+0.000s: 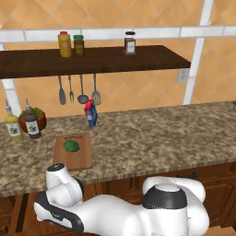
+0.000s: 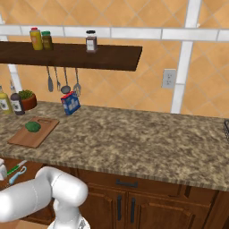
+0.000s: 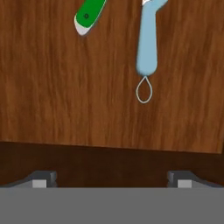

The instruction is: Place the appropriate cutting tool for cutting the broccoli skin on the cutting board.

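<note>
Your gripper (image 3: 112, 178) spread wide with nothing in it, bright green-handled knife (image 3: 89, 15) just left of light blue peeler (image 3: 147, 41), both cut off up top

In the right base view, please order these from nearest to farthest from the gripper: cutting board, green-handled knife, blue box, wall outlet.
1. Green-handled knife, lower left, below the counter, beside the gripper.
2. Cutting board, on the counter's left end.
3. Blue box, back against the wall.
4. Wall outlet, far right on the wall.
</note>
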### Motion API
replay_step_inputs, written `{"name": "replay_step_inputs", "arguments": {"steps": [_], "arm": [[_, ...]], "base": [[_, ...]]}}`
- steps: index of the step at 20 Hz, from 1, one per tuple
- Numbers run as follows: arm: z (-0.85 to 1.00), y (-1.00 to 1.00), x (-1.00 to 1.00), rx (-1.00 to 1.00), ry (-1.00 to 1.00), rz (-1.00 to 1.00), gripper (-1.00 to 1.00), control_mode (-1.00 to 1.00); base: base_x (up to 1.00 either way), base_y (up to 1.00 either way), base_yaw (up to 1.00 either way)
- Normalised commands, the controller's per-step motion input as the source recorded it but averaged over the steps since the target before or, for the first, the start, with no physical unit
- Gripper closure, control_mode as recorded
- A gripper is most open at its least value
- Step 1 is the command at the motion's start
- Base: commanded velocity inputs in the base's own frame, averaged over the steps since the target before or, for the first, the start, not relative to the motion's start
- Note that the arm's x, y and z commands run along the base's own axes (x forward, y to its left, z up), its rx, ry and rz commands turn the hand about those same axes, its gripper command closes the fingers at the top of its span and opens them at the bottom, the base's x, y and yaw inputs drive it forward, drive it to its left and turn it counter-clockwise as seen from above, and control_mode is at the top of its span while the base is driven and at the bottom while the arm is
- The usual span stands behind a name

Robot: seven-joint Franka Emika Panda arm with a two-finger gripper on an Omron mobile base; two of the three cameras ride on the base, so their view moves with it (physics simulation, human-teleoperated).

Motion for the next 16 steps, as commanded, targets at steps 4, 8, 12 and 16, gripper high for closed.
{"name": "replay_step_inputs", "arguments": {"steps": [4,8,12,16], "arm": [[-0.42,0.03,-0.22,0.0,0.02,0.0,-1.0,-1.0],[-0.16,0.0,-0.58,0.0,0.04,0.0,-1.0,-1.0],[0.0,0.0,-0.9,0.0,0.08,0.0,-1.0,-1.0],[0.08,0.0,-1.0,0.0,0.11,0.0,-1.0,-1.0]], "base": [[0.0,0.0,0.0],[0.0,0.0,0.0],[0.0,0.0,0.0],[0.0,0.0,0.0]]}}
